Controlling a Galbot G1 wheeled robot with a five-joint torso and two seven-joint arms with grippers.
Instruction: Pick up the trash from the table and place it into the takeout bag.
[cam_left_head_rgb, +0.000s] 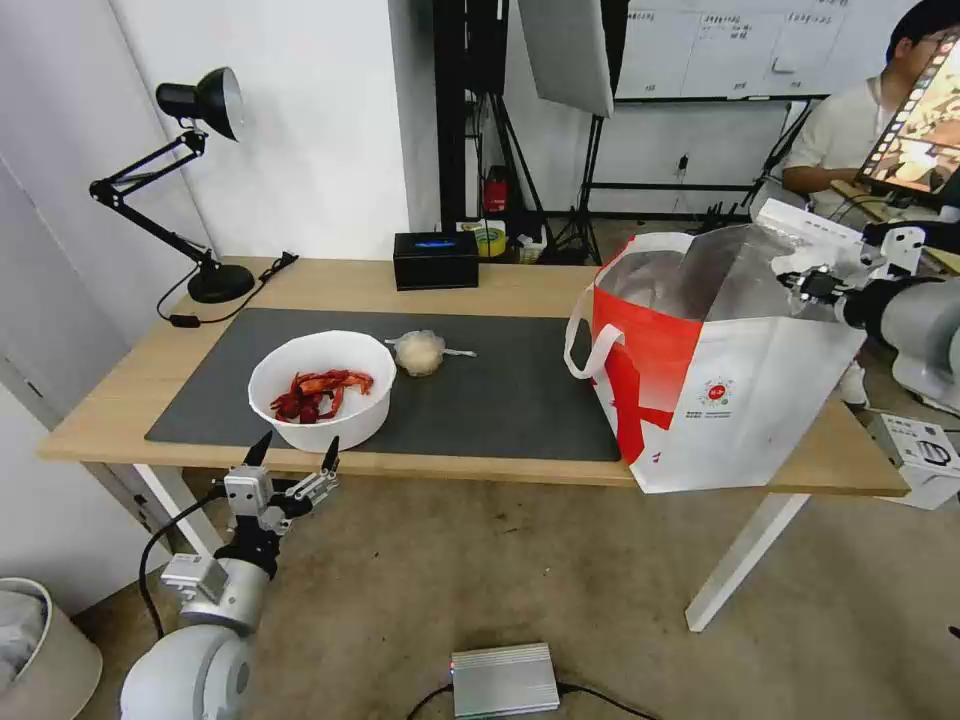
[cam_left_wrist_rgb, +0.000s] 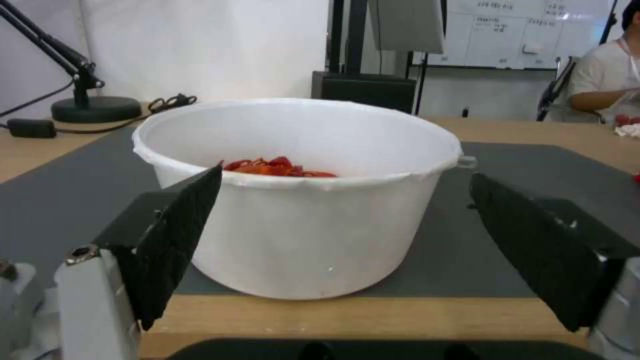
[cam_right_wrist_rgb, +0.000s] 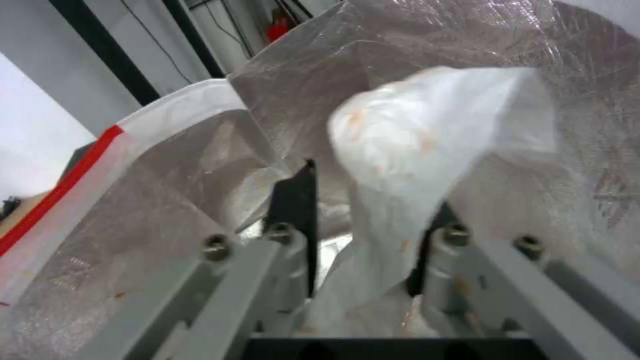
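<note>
Left tool: you have it just off the near edge of the light wood counter, black fingers spread wide and clamped on nothing, pointing straight at the white round bowl of red crayfish shells. The bowl sits directly ahead of this tool on the near left part of the dark grey mat; in the left wrist view its wall stands between the two fingers, with neither touching it. The bowl is upright, mouth up, and round, so it has no long axis to line up with; judged from here, the gap is much narrower than the bowl. Small knotted clear bag: on the mat just beyond and to the right of the bowl, apart from it, knotted tail pointing right, so its long axis runs left to right across the counter. Your left arm is the nearer one to both items. Right tool: at the open mouth of the large white and red insulated takeout bag, which stands upright at the right end of the counter, silver lining showing; its fingers are opening to let go of a crumpled white plastic bag over the foil interior. Black desk lamp and black box: at the far edge, well apart from the work.
</note>
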